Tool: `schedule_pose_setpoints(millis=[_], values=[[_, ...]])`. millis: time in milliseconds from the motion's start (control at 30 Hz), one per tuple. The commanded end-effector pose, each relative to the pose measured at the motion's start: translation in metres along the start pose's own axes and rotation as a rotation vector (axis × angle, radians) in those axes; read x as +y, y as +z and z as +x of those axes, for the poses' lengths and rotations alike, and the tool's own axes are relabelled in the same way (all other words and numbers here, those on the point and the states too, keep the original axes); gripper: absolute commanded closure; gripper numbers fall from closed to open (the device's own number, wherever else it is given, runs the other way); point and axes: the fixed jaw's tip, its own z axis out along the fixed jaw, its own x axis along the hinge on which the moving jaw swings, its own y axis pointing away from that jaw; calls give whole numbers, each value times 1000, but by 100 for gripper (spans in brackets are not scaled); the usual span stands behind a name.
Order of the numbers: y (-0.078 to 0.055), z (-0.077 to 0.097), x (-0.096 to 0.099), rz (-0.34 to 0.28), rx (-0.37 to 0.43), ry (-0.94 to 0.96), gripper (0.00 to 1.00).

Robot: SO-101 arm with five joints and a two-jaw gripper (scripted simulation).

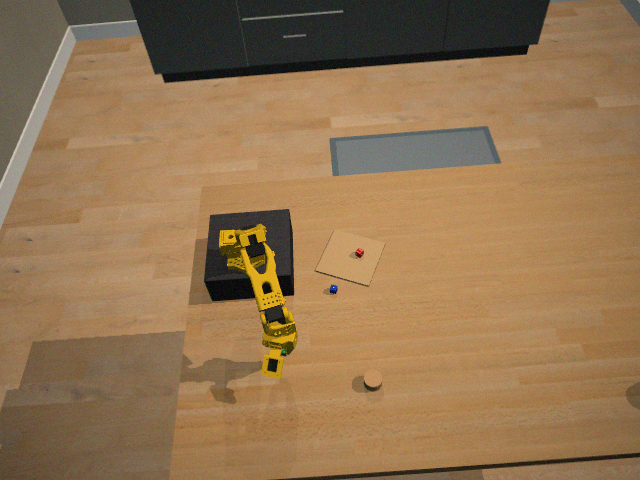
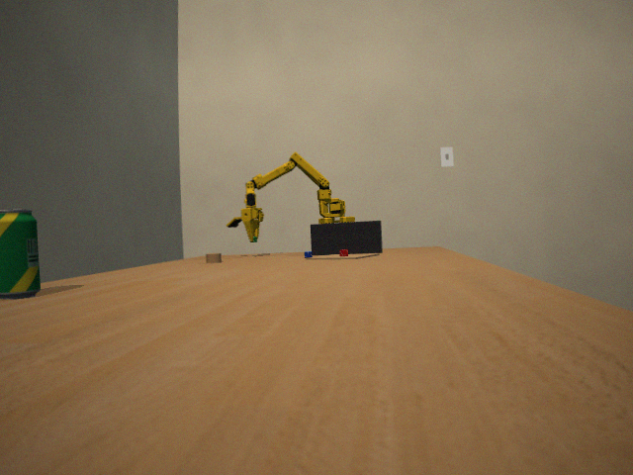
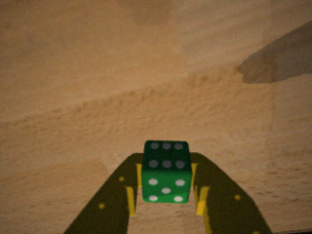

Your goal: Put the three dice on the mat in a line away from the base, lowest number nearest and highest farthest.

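Note:
My gripper (image 3: pixel 167 195) is shut on a green die (image 3: pixel 167 172), held well above the table top; the die also shows in the top view (image 1: pixel 283 352) and in the exterior view (image 2: pixel 253 238). Two faces of it are in the wrist view, one with six pips and one with five. A red die (image 1: pixel 359 252) sits on the tan mat (image 1: pixel 351 257), right of the base. A blue die (image 1: pixel 333 289) lies on the table just off the mat's near edge. The gripper (image 1: pixel 281 351) hangs in front of the base, far from the mat.
The arm stands on a black box (image 1: pixel 250 253). A small wooden disc (image 1: pixel 372 379) lies on the table to the right of the gripper. A green can (image 2: pixel 18 252) stands far off at the table's other end.

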Motion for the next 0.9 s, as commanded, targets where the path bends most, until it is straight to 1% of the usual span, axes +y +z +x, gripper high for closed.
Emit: schedule_pose_setpoints(millis=[0, 167, 233, 333, 500, 667, 733, 800, 867], values=[[-2, 8, 7, 1, 4, -47, 100], [-1, 24, 27, 3, 4, -146, 100], [-1, 24, 27, 3, 4, -146, 100], [-1, 40, 42, 4, 4, -234, 100], [0, 77, 70, 7, 5, -418, 100], [2, 125, 93, 11, 5, -636, 100], [3, 147, 100, 13, 4, -728, 100], [3, 147, 100, 13, 4, -728, 100], [3, 169, 104, 15, 4, -819, 100]])
